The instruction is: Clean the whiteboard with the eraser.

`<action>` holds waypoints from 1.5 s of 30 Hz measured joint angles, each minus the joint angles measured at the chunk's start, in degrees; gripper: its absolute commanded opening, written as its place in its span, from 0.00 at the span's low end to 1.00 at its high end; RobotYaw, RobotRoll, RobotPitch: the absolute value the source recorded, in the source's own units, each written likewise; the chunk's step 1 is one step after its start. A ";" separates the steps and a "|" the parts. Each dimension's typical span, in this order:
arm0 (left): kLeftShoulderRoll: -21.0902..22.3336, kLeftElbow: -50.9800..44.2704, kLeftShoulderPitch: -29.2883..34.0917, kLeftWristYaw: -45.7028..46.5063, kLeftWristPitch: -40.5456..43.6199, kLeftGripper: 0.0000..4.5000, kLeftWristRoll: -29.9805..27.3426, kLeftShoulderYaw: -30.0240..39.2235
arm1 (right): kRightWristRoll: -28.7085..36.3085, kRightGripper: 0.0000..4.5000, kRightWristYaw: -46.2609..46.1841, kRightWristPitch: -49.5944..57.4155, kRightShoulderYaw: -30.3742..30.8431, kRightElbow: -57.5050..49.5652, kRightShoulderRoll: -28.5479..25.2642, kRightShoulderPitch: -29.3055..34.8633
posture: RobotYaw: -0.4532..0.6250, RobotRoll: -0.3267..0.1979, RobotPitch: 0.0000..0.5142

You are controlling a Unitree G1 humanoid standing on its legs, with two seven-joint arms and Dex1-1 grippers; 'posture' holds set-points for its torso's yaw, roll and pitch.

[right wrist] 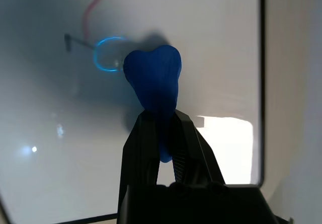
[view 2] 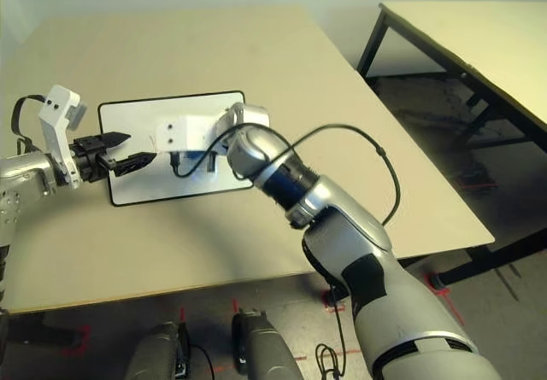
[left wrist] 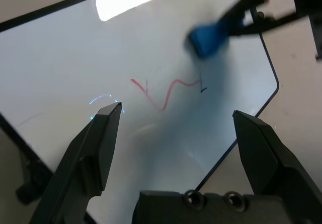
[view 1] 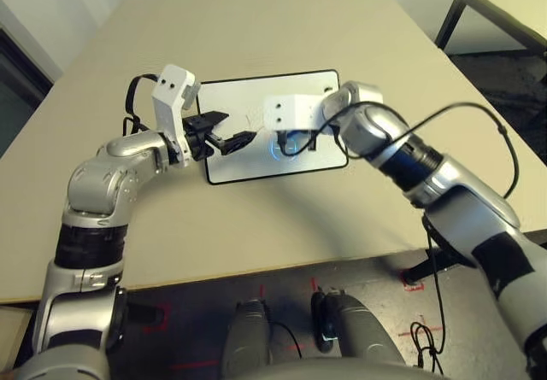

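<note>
My right gripper (right wrist: 162,133) is clenched on the blue eraser (right wrist: 152,83), just beside the red scribble (left wrist: 163,90) mid-whiteboard (view 1: 231,165). My left gripper (left wrist: 176,128) hovers released over the board's left end; an unpinned board could slide.

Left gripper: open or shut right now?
Open. The left gripper has its two fingers spread wide above the whiteboard, nothing between them.

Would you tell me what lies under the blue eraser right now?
Under the eraser held by the right gripper is the whiteboard, with a red scribble nearby. Any ink directly beneath the eraser is covered.
</note>
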 measured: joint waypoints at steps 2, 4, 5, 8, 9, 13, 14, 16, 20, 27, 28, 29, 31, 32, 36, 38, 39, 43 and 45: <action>0.19 0.00 0.18 0.00 0.00 1.00 -0.01 0.04 | -0.45 0.07 -0.47 -0.94 -0.39 0.12 0.50 0.59 | 0.45 0.62 0.25; 0.43 0.00 0.31 -0.01 0.01 1.00 -0.04 0.34 | -1.41 0.07 0.31 -0.64 -0.33 -3.34 0.17 3.48 | 0.45 0.62 0.25; 0.53 -0.03 0.31 -0.01 0.01 1.00 -0.05 0.49 | -1.77 0.07 1.41 -0.09 -0.02 -6.31 -0.01 5.37 | 0.45 0.62 0.25; 0.64 -0.07 0.40 0.01 0.01 1.00 -0.06 0.94 | -2.84 0.07 5.01 2.05 2.09 -15.03 -0.85 11.34 | 0.45 0.62 0.25; 0.65 -0.07 0.42 0.00 0.01 1.00 -0.06 0.96 | -3.36 0.07 5.60 2.60 2.57 -16.34 -0.87 12.14 | 0.45 0.62 0.25; 0.66 -0.07 0.47 0.01 0.01 1.00 -0.06 0.98 | -4.07 0.07 6.14 3.70 3.11 -17.13 -0.71 12.38 | 0.45 0.62 0.26; 0.68 -0.06 0.55 0.02 0.02 1.00 -0.06 1.08 | -4.01 0.07 6.11 3.59 3.05 -15.83 -0.09 11.71 | 0.45 0.62 0.26; 0.69 -0.10 0.58 0.00 0.04 1.00 -0.07 1.12 | -3.93 0.07 4.65 2.61 2.51 -11.30 1.82 8.76 | 0.45 0.62 0.26; 0.94 -0.22 0.88 -0.04 0.04 1.00 -0.16 1.28 | -3.90 0.07 0.00 0.11 -0.95 -3.17 2.93 3.44 | 0.45 0.62 0.26; 1.92 -0.41 1.65 -0.04 0.18 1.00 -0.32 2.23 | -5.61 0.07 3.14 0.97 -0.59 -11.71 0.49 7.67 | 0.46 0.62 0.27; 2.26 -0.44 1.82 -0.05 0.32 1.00 -0.37 2.26 | -6.02 0.07 4.65 1.55 0.10 -14.92 -0.24 9.49 | 0.46 0.62 0.27; 2.55 -0.46 1.87 -0.05 0.47 1.00 -0.47 2.32 | -6.48 0.07 6.19 2.18 1.15 -18.38 -1.26 11.37 | 0.46 0.62 0.27; 3.11 -0.46 2.00 -0.12 0.56 1.00 -0.92 2.69 | -7.38 0.07 9.17 3.47 2.94 -24.26 -3.11 15.06 | 0.46 0.62 0.27; 3.32 -0.46 2.00 -0.17 0.57 1.00 -1.00 2.81 | -7.83 0.07 9.87 3.79 3.53 -25.44 -3.61 15.73 | 0.46 0.62 0.27; 4.13 -0.45 2.02 -0.41 0.57 1.00 -1.17 3.15 | -8.52 0.07 10.91 4.30 3.94 -24.92 -3.54 15.39 | 0.46 0.62 0.27; 4.37 -0.44 2.04 -0.44 0.58 1.00 -1.20 3.37 | -8.43 0.07 10.07 3.17 3.60 -19.92 -1.57 12.01 | 0.46 0.62 0.27; 4.38 -0.46 2.02 -0.44 0.58 1.00 -1.24 3.39 | -8.43 0.07 8.69 2.53 3.18 -17.16 -0.70 9.86 | 0.46 0.62 0.27; 4.44 -0.50 2.25 -0.45 0.75 1.00 -1.34 3.47 | -8.46 0.07 3.76 0.46 -0.02 -8.47 0.42 3.59 | 0.46 0.62 0.28; 4.44 -0.51 2.33 -0.42 0.86 1.00 -1.38 3.52 | -8.46 0.07 3.48 0.18 -0.55 -8.10 0.75 3.50 | 0.46 0.62 0.28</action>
